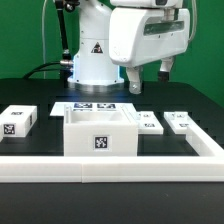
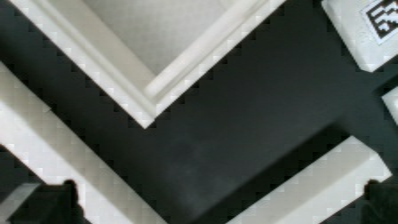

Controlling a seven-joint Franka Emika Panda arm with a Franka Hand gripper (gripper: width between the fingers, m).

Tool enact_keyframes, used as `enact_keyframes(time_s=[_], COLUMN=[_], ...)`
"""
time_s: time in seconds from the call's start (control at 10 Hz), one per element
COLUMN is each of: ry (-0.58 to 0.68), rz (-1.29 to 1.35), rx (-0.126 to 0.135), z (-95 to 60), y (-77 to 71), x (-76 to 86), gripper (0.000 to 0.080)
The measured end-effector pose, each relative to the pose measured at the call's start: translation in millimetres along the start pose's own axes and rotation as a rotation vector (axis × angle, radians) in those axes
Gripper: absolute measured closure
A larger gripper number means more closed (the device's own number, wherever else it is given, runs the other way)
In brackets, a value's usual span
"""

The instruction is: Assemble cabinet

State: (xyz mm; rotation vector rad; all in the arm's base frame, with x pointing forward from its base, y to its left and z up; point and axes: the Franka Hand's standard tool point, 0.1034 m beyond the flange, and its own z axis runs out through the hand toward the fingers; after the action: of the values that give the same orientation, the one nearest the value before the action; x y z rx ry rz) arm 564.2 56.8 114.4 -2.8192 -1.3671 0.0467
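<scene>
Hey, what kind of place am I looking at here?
Most likely a robotics lab test bench: a white robot arm at a black table, loose white parts like the cabinet carrying square tracking tags, and a marker board.

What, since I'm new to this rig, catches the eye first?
The cabinet, an open white box with a tag on its front, sits mid-table. The gripper hangs open above the table, toward the exterior view's right. Small white pieces lie on either side.

Cabinet (image 1: 80, 140) looks smooth matt white plastic; table (image 1: 185, 100) matt black, slightly grainy in wrist view.
</scene>
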Motion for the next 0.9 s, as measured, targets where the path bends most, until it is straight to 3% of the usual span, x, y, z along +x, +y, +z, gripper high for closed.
enact_keyframes(time_s=[0.6,0.7,0.9], ry=[-0.001,0.019,0.038], rz=[0.000,-0.055,-0.196], rx=[0.001,-0.017,-0.043], z=[1.2,4.1,16.4], y=[-0.4,-1.3,-12.6], x=[-0.3,-2.0,-25.3], gripper=[0.0001,0.0001,0.0001])
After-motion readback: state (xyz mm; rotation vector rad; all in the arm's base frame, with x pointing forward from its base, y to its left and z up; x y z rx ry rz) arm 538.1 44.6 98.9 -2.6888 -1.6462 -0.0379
